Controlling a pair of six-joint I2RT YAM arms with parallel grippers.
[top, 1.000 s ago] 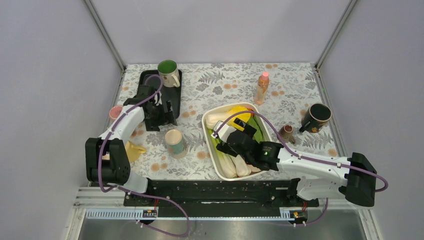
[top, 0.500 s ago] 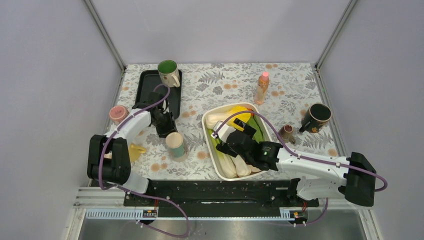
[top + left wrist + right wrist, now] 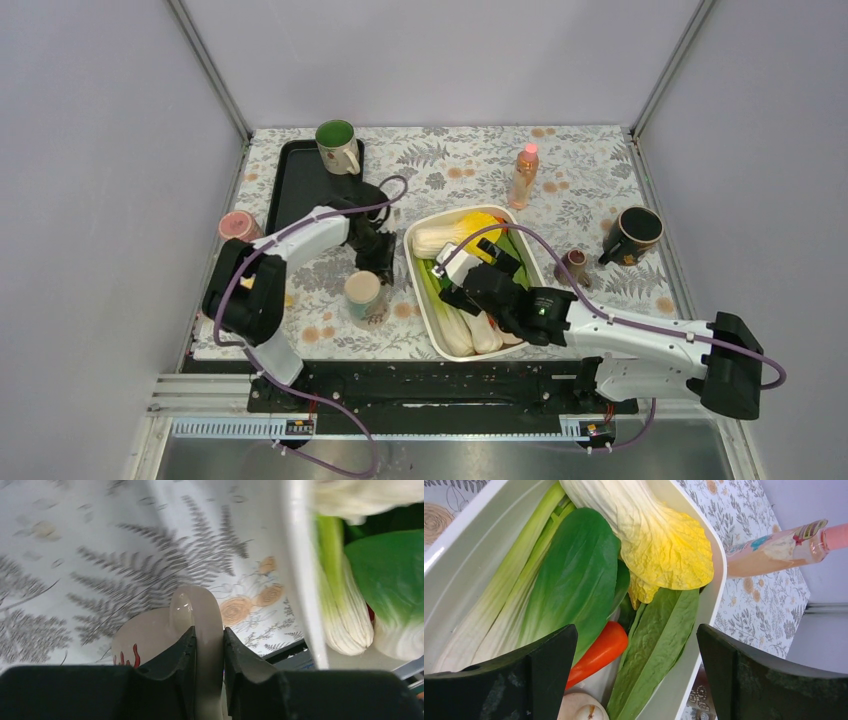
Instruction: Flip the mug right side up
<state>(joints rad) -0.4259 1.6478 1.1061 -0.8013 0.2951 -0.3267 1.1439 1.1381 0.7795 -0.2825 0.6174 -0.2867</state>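
A cream mug (image 3: 362, 293) with a teal band stands on the patterned tablecloth left of the white tray, its flat base facing up. Its handle (image 3: 198, 611) points toward the tray. My left gripper (image 3: 378, 264) reaches in from behind and is shut on that handle; in the left wrist view both black fingers (image 3: 184, 650) press its sides, with the mug body (image 3: 145, 639) to the left. My right gripper (image 3: 482, 278) hovers over the white tray (image 3: 412, 262) of vegetables, its jaws wide open and holding nothing (image 3: 636, 632).
A green-lined mug (image 3: 338, 146) stands on a black tray (image 3: 292, 190) at the back left. Other items: pink cup (image 3: 236, 226), pink bottle (image 3: 523, 175), dark mug (image 3: 632, 233), small brown cup (image 3: 574, 265). The white tray rim (image 3: 300, 575) lies close to the right of the left gripper.
My left arm swung right from the black tray to the cream mug and its jaws closed on the handle. The mug shifted slightly. The right gripper stayed open over the vegetables.
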